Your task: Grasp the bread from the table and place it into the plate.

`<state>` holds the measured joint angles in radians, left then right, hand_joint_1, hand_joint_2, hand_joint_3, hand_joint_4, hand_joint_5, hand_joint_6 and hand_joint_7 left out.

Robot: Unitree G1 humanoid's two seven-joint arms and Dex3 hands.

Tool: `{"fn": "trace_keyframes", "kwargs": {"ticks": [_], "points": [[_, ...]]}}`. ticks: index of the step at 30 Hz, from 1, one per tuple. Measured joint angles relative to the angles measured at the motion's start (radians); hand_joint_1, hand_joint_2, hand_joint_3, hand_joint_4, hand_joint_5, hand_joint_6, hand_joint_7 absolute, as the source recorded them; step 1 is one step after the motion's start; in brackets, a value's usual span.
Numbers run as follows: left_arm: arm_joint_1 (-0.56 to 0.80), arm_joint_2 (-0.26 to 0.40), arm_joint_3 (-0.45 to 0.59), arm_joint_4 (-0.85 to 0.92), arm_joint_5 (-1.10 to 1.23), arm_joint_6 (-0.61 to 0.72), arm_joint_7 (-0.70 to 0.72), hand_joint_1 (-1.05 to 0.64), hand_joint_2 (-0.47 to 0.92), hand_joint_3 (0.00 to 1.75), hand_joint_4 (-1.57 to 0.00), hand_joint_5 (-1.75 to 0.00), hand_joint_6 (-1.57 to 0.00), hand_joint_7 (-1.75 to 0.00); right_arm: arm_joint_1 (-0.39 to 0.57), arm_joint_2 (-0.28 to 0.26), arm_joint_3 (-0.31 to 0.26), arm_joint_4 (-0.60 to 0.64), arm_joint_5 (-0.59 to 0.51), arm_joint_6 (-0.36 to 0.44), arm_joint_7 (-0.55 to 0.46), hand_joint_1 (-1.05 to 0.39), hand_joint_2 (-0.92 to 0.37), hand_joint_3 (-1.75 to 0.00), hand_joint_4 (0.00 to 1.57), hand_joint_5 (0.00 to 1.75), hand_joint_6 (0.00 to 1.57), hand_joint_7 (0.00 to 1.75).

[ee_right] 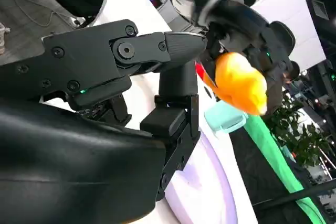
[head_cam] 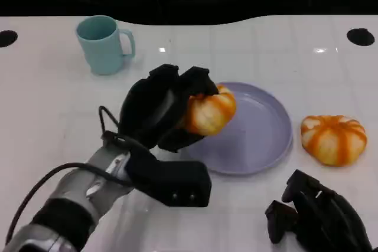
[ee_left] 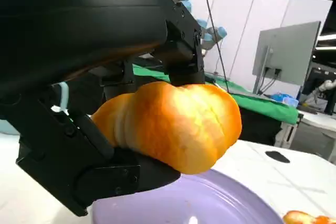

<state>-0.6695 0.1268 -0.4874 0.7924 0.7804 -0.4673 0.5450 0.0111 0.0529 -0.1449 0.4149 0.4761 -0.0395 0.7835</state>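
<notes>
1. The left hand (head_cam: 162,107) grips the bread (head_cam: 209,110), fingers wrapped round it, held above the 9 o'clock rim of the plate (head_cam: 260,140).
2. Best carried further toward 3 o'clock, over the plate's middle, lowered until the bread nearly touches, then released; dropped here it might catch the rim and roll off.
3. The right hand (head_cam: 319,216) rests at 5 o'clock, fingers closed, holding nothing.
4. A second bread (head_cam: 332,138) lies just beside the plate at 3 o'clock; the mug (head_cam: 103,44) stands well apart at 11 o'clock. The worktop (head_cam: 47,122) leaves room to withdraw toward 7 o'clock.
</notes>
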Motion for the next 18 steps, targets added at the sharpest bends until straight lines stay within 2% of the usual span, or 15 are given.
{"fn": "trace_keyframes", "kwargs": {"ticks": [9, 10, 11, 12, 13, 14, 16, 18], "points": [[-0.143, -0.106, -0.046, 0.254, 0.009, -0.015, 0.033, -0.23, 0.51, 1.17, -0.9, -1.75, -0.72, -1.74, 0.005, 0.002, 0.0, -0.007, 0.001, 0.003, 0.0, -0.55, -0.92, -0.23, 0.77, 1.69, 0.7, 1.42], [-0.151, -0.11, -0.046, 0.272, 0.008, -0.018, 0.033, -0.23, 0.53, 1.14, -0.85, -1.75, -0.74, -1.6, 0.005, 0.002, 0.0, -0.009, 0.001, 0.003, 0.0, -0.56, -0.92, -0.23, 0.77, 1.69, 0.7, 1.42], [-0.155, -0.113, -0.046, 0.283, 0.005, -0.02, 0.031, -0.25, 0.58, 0.98, -0.79, -1.68, -0.75, -1.25, 0.005, 0.002, 0.0, -0.01, 0.001, 0.003, 0.0, -0.55, -0.92, -0.23, 0.77, 1.69, 0.7, 1.42], [-0.159, -0.114, -0.046, 0.29, 0.001, -0.02, 0.022, -0.26, 0.61, 0.9, -0.77, -1.66, -0.77, -1.1, 0.005, 0.002, 0.0, -0.011, 0.001, 0.003, 0.0, -0.55, -0.92, -0.23, 0.77, 1.69, 0.69, 1.42], [-0.161, -0.115, -0.046, 0.294, -0.002, -0.017, 0.006, -0.29, 0.67, 0.75, -0.73, -1.51, -0.72, -0.88, 0.005, 0.002, 0.0, -0.011, 0.001, 0.004, 0.0, -0.55, -0.92, -0.24, 0.77, 1.69, 0.69, 1.42], [-0.163, -0.115, -0.047, 0.295, -0.003, -0.011, -0.013, -0.32, 0.74, 0.57, -0.67, -1.3, -0.67, -0.58, 0.005, 0.002, 0.0, -0.011, 0.001, 0.004, 0.0, -0.56, -0.92, -0.24, 0.77, 1.69, 0.69, 1.42], [-0.17, -0.113, -0.054, 0.294, -0.003, 0.004, -0.061, -0.4, 0.86, 0.29, -0.54, -0.97, -0.54, -0.22, 0.005, 0.002, 0.0, -0.011, 0.002, 0.004, 0.0, -0.56, -0.92, -0.23, 0.76, 1.69, 0.69, 1.42], [-0.177, -0.107, -0.071, 0.29, 0.0, 0.016, -0.108, -0.48, 0.91, 0.23, -0.4, -0.8, -0.42, -0.08, 0.005, 0.002, 0.0, -0.012, 0.002, 0.004, 0.0, -0.56, -0.92, -0.23, 0.76, 1.69, 0.69, 1.42]]}}
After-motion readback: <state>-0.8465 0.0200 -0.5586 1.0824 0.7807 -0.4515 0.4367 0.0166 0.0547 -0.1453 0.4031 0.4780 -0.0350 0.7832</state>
